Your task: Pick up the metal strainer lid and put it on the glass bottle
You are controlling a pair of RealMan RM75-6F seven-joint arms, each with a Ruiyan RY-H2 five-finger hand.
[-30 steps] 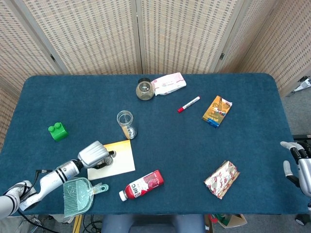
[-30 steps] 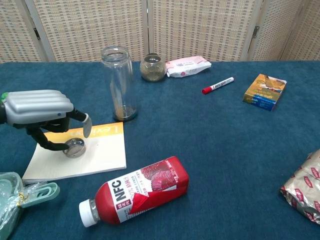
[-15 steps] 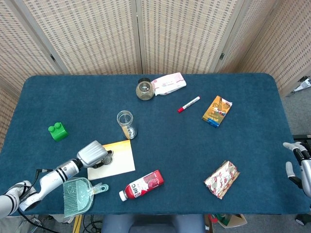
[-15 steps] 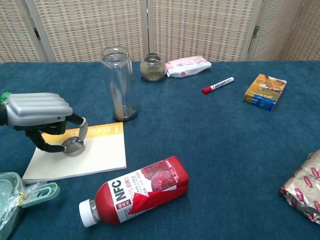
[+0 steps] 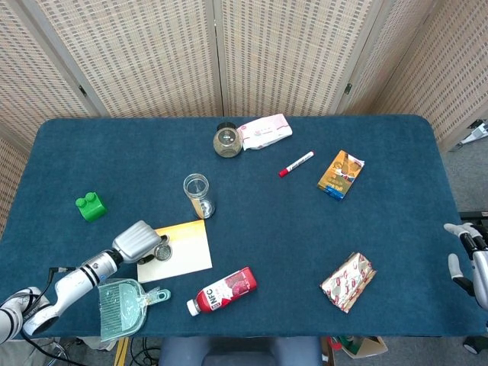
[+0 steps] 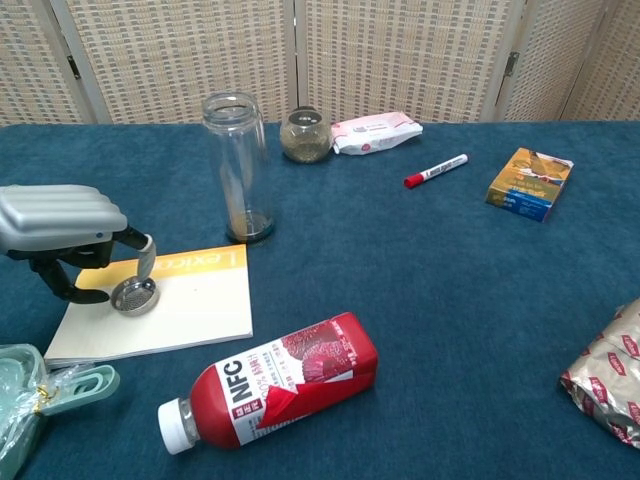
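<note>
The small round metal strainer lid (image 6: 132,294) lies on a yellow notepad (image 6: 190,305), pinched between the thumb and a finger of my left hand (image 6: 58,222). From the head view the lid (image 5: 162,250) peeks out just right of the left hand (image 5: 137,239). The empty glass bottle (image 6: 238,165) stands upright and uncapped behind the notepad, up and to the right of the hand; in the head view the bottle (image 5: 197,194) shows its open mouth. My right hand (image 5: 467,258) hangs off the table's right edge, fingers apart, holding nothing.
A red NFC juice bottle (image 6: 270,390) lies in front of the notepad. A green dustpan (image 5: 122,309) sits at the front left, a green block (image 5: 91,206) further left. A small jar (image 5: 226,141), pink packet (image 5: 264,132), marker (image 5: 296,163), box (image 5: 341,174) and snack bag (image 5: 348,281) are spread around.
My left hand has drawn left, the strainer lid sliding with it across the notepad. The right hand has barely moved.
</note>
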